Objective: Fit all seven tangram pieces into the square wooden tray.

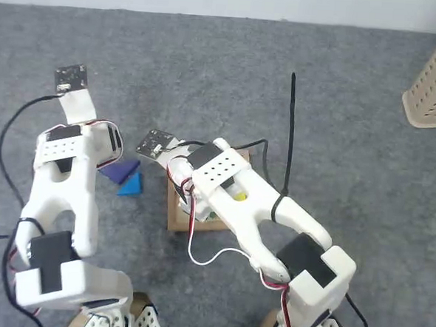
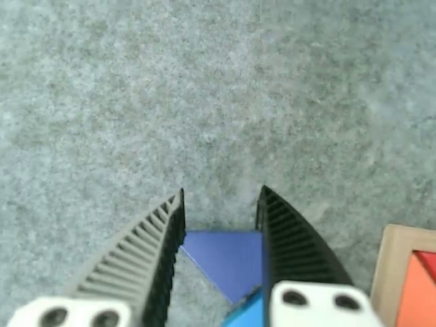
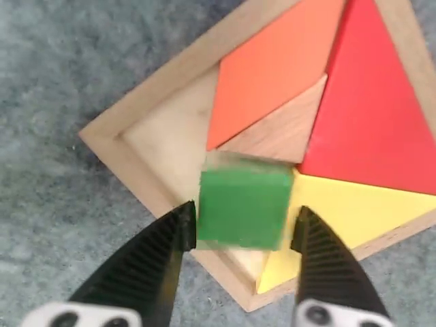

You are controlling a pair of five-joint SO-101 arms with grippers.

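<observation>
Currently R gripper [image 3: 245,208] is releasing 1 green square [image 3: 242,219] btwn its 2 fingers, hovering over the tray [image 3: 146,95] near its bare corner. Tray is holding 4 pcs flat: 1 orange pc [image 3: 272,68], 1 red triangle [image 3: 371,116], 1 yellow triangle [image 3: 347,208], 1 plain wood-coloured triangle, w/ red touching all others. L gripper [image 2: 222,192] is sitting w/ jaws apart, straddling 1 purple triangle [image 2: 225,262] on the carpet [image 2: 204,82]. 1 blue pc [image 2: 246,312] is touching the purple one. Both are lying outside the tray, just beside it.
</observation>
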